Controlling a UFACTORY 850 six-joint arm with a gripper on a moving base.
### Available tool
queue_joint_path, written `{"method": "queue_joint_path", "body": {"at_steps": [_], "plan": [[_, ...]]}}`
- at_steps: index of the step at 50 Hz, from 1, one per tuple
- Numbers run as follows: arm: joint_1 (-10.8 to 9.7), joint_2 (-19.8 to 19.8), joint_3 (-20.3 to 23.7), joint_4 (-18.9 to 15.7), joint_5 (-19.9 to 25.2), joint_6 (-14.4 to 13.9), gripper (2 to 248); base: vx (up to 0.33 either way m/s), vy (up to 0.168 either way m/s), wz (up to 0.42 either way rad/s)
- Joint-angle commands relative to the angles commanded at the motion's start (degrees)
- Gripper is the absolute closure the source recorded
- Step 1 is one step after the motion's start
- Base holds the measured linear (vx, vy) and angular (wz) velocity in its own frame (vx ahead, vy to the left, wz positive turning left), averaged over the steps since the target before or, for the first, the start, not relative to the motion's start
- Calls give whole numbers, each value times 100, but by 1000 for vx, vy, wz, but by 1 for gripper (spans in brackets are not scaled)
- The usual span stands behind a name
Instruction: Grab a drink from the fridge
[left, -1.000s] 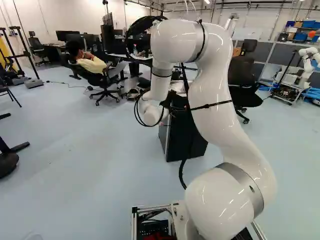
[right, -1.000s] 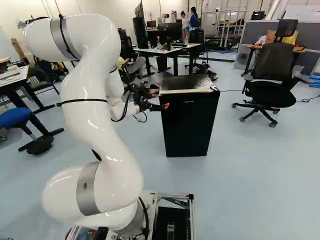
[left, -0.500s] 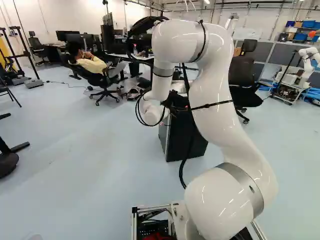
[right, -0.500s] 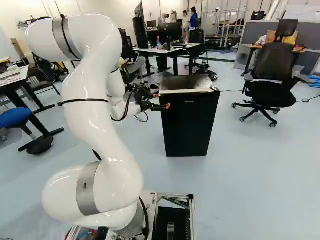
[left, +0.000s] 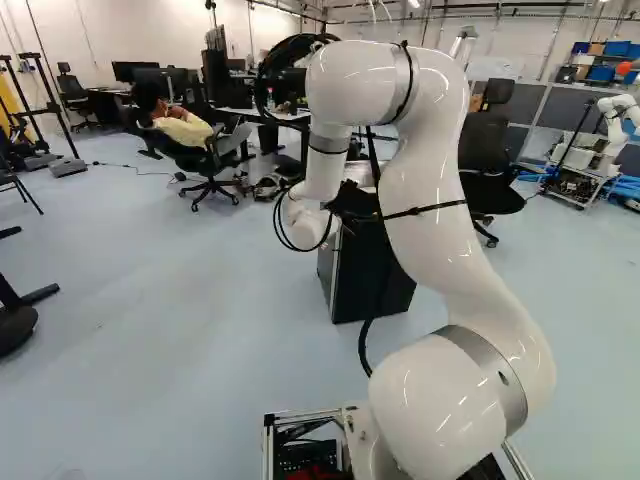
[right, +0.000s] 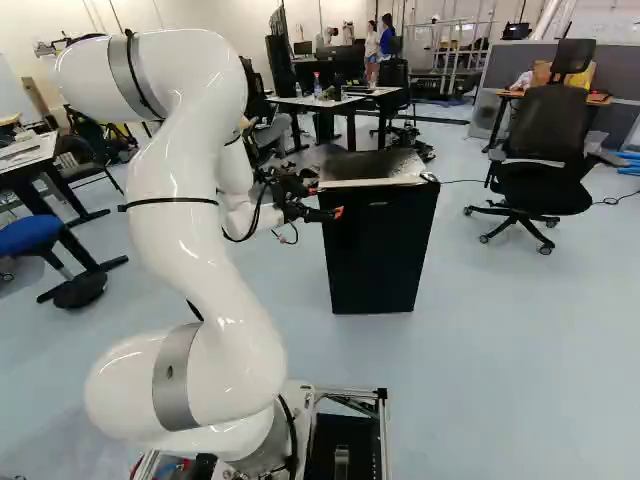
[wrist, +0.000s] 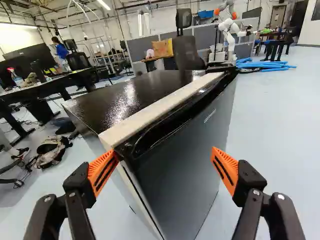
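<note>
Pale blue floor (right: 500, 360) of an open lab; office chair (right: 545, 135) at upper right of right base view; another robot (left: 613, 125) at upper right of left base view. Task seems early: claw (wrist: 165, 151) is up at the fridge (right: 380, 250), near its top front edge; door (wrist: 185, 170) looks shut; no drink from inside can be seen; nothing held. Left to do, as judged: pull door open, find drink, grip it, bring it out. Claw is spread wide, orange pads (wrist: 226, 171) well apart, nothing clamped; whether one pad touches the fridge's near corner, cannot tell. Fridge stands upright on the floor, just right of center in right base view, partly behind the arm (left: 430, 190) in left base view, ahead of the claw in wrist view; small and boxy; glossy black top (wrist: 125, 97), pale strip (wrist: 155, 112) along its front, dark door with a recess at its upper edge.
</note>
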Motion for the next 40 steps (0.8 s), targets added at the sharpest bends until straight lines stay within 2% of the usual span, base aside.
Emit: {"method": "queue_joint_path", "body": {"at_steps": [40], "plan": [[6, 79, 129, 0, 0, 0, 3, 0, 0, 0]]}}
